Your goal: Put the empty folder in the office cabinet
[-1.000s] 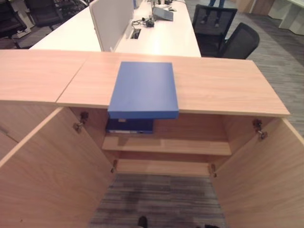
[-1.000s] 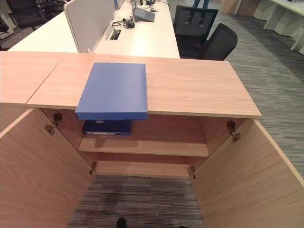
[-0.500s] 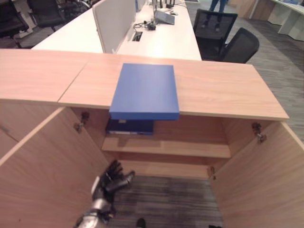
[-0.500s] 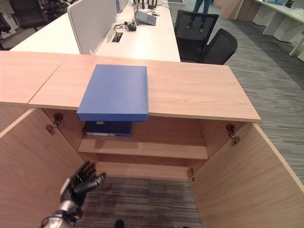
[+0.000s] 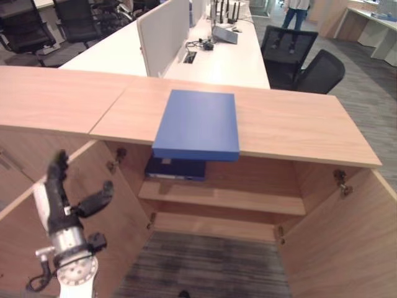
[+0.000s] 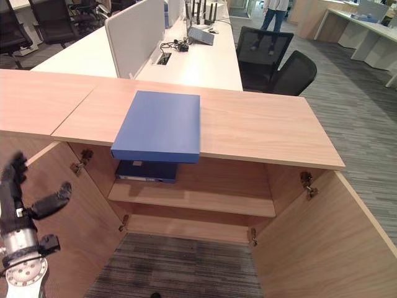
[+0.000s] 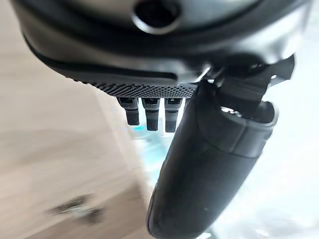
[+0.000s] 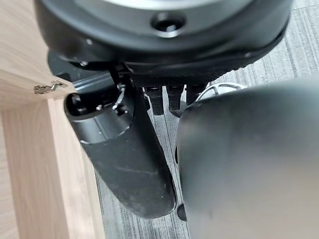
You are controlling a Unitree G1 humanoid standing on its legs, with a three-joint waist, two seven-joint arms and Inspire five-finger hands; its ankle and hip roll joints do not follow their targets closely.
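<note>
The blue folder (image 5: pixel 196 123) lies flat on the wooden top of the office cabinet (image 5: pixel 291 127), its near edge overhanging the open front, with a darker binder (image 5: pixel 176 169) on the upper shelf (image 5: pixel 248 198) just beneath it. In the left eye view the left hand (image 5: pixel 59 202) has risen from low between the open doors half a second ago to stand beside the left door (image 5: pixel 118 217), fingers straight and spread, thumb out, holding nothing; a second ago it was not in sight at all. The whole scene has also slid a little, which reads as the head moving, not the folder.

The right eye view shows the same: the hand (image 6: pixel 15 198) is up at the near left, well apart from the folder (image 6: pixel 160 126), which sits as it did.

The left wrist view shows straight fingers (image 7: pixel 149 112) and a thumb held apart, holding nothing, with pale wood beyond.

The right wrist view shows the right hand (image 8: pixel 129 159) hanging low over grey carpet (image 8: pixel 304 45) beside a door edge, relaxed and empty.

The reach looks to be just starting; the folder is not yet grasped.
</note>
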